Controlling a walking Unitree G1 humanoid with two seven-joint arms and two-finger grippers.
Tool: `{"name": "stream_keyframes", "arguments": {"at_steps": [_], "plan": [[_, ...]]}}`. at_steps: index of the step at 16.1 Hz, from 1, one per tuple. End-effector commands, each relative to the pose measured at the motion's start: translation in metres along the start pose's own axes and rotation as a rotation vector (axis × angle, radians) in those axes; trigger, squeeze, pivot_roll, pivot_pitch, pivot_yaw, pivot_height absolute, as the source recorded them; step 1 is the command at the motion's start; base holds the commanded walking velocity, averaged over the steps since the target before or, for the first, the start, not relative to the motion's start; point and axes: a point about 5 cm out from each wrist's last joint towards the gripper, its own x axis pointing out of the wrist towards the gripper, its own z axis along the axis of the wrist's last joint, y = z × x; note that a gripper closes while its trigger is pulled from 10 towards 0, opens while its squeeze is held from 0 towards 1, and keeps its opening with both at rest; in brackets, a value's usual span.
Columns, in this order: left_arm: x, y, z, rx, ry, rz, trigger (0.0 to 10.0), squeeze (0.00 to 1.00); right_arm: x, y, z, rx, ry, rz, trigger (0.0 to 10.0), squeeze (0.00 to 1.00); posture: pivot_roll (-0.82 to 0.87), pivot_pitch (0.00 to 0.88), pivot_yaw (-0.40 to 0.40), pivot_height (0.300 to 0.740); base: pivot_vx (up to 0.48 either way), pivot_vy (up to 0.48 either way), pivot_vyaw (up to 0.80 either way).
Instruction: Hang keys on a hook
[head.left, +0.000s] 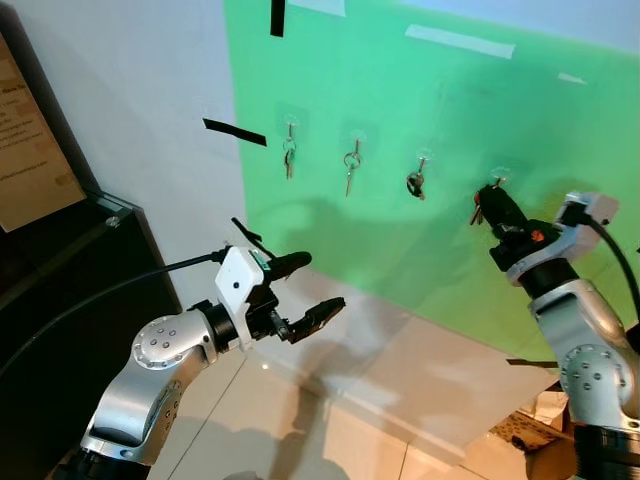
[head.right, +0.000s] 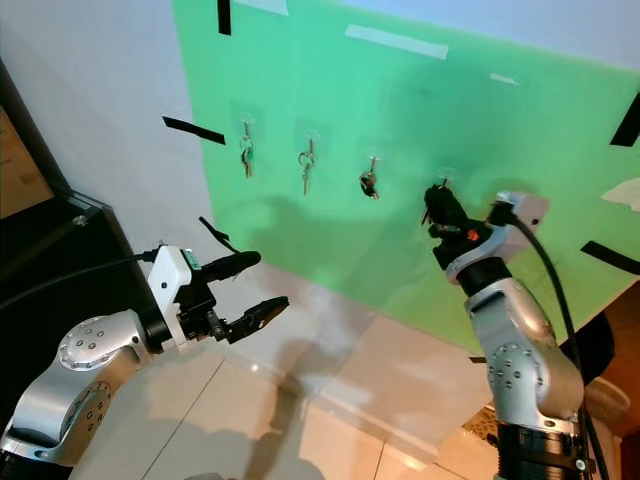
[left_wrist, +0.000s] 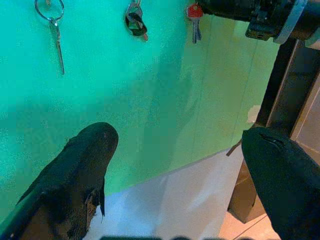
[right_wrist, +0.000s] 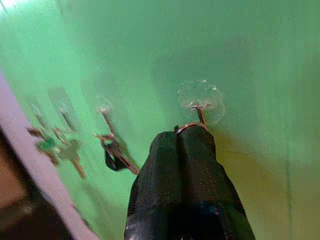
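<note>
Four clear hooks sit in a row on a green wall sheet (head.left: 400, 250). Three of them carry keys (head.left: 289, 157), (head.left: 351, 168), (head.left: 416, 184). At the rightmost hook (right_wrist: 200, 95) my right gripper (right_wrist: 184, 137) is shut on a metal key ring (right_wrist: 190, 126), whose top meets the hook's prong; I cannot tell whether it is over the prong. A red-headed key (left_wrist: 195, 14) dangles below the right gripper (head.left: 493, 197). My left gripper (head.left: 322, 281) hovers open and holds nothing, lower and to the left, away from the wall.
Black tape strips (head.left: 235, 131) mark the wall. A dark cabinet (head.left: 60, 280) stands at the left. Glossy tiled floor (head.left: 330, 420) lies below, with a cardboard box (head.left: 545, 440) at the lower right.
</note>
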Motion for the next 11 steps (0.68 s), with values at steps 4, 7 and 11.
{"name": "stream_keyframes", "arguments": {"at_steps": [4, 7, 11], "plan": [[0.002, 0.0, 0.0, 0.015, 0.005, -0.008, 10.0, 0.14, -0.004, -0.024, -0.007, -0.011, 0.017, -0.169, 10.0, 0.0, -0.08, 0.0, -0.034, 0.74, 0.0, 0.0, 0.0], [0.004, 0.002, 0.003, 0.015, 0.004, -0.002, 10.0, 0.14, -0.007, -0.031, -0.002, 0.217, -0.088, -0.184, 10.0, 0.0, -0.08, 0.0, -0.035, 0.74, 0.0, 0.0, 0.0], [0.004, 0.004, 0.005, 0.017, 0.004, 0.0, 10.0, 0.14, -0.013, -0.041, -0.01, 0.475, -0.053, -0.189, 10.0, 0.0, -0.08, 0.0, -0.032, 0.74, 0.0, 0.0, 0.0]]}}
